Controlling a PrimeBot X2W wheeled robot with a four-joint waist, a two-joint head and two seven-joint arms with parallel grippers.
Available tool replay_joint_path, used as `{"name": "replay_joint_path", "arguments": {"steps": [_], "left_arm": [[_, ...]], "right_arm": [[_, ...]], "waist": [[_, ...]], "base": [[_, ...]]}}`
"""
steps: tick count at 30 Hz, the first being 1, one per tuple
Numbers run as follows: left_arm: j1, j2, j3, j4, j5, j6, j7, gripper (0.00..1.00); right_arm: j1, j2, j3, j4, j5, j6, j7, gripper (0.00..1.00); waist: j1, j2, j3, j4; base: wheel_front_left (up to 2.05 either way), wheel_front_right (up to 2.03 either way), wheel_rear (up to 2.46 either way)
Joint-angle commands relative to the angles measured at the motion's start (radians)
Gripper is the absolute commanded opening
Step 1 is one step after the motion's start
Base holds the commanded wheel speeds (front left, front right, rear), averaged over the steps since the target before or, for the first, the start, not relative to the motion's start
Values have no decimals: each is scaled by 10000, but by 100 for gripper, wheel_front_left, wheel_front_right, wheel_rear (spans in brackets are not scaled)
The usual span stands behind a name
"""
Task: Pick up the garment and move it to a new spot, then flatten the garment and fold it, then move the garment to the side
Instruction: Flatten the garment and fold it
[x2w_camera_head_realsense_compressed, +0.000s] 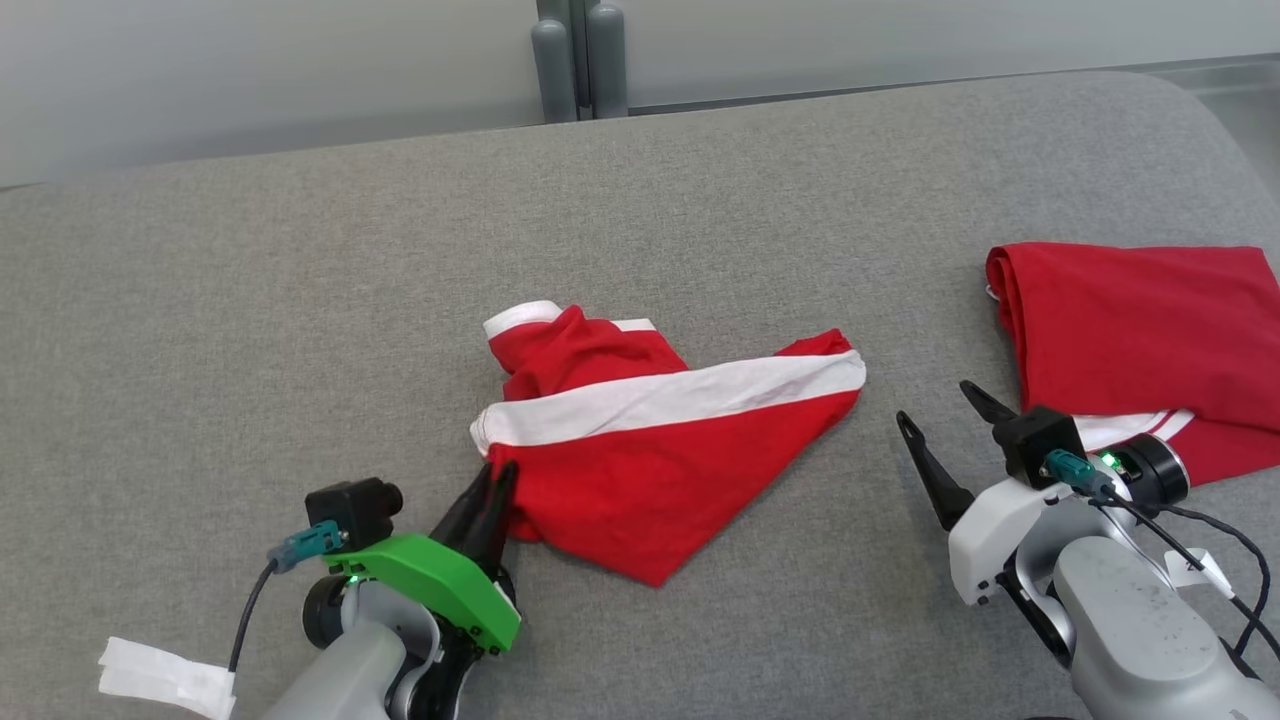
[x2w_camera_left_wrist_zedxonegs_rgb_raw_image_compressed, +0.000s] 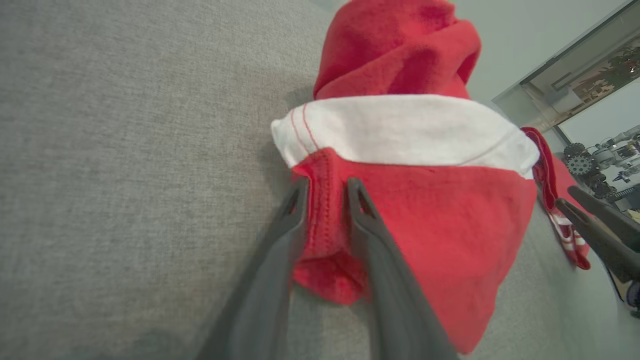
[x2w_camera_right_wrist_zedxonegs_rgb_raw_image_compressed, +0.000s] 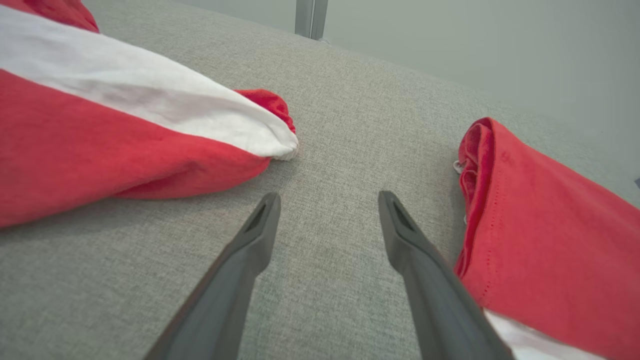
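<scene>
Left hand (x2w_camera_left_wrist_zedxonegs_rgb_raw_image_compressed: 327, 185) pinches the hem of the red garment (x2w_camera_left_wrist_zedxonegs_rgb_raw_image_compressed: 440, 225).

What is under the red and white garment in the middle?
The garment lies on the grey fabric surface, which shows all around it. Whatever is beneath its folds is covered and cannot be seen.

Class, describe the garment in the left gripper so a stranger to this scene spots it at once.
Find the grey cushion. At its middle lies the crumpled garment, its near-left corner pinched by the left gripper. It is a rough red triangle crossed by a broad white band; the folded garment at the right lies flat and rectangular.
</scene>
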Motion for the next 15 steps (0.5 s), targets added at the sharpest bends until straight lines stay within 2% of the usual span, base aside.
{"name": "replay_joint_path", "arguments": {"steps": [1,4,7,10,13,15], "left_arm": [[-95,60,-120,-85,-99,-35,-72,0],[-288,360,-386,-407,-332,-35,-65,0],[-523,630,7,-754,323,-35,-68,0],[-812,844,1303,-1617,1972,-35,-70,0],[-416,594,2600,-2861,3662,-35,-57,0],[48,426,3017,-3474,4368,-34,-49,0]], "right_arm": [[41,4,-18,-40,-15,-18,-28,100],[62,-4,-63,-24,45,-17,-28,100],[76,-23,-133,-57,62,-17,-28,100],[122,-50,-286,-138,96,-17,-28,100],[186,-15,-428,-218,28,-17,-28,100],[261,98,-438,-231,0,-17,-28,100]], "waist": [[0,0,-3,7],[0,0,-7,36],[0,0,-8,83],[0,0,-3,181],[0,0,-53,308],[0,0,-102,367]], "base": [[0,0,0],[0,0,0],[0,0,0],[0,0,0],[0,0,0],[0,0,0]]}}
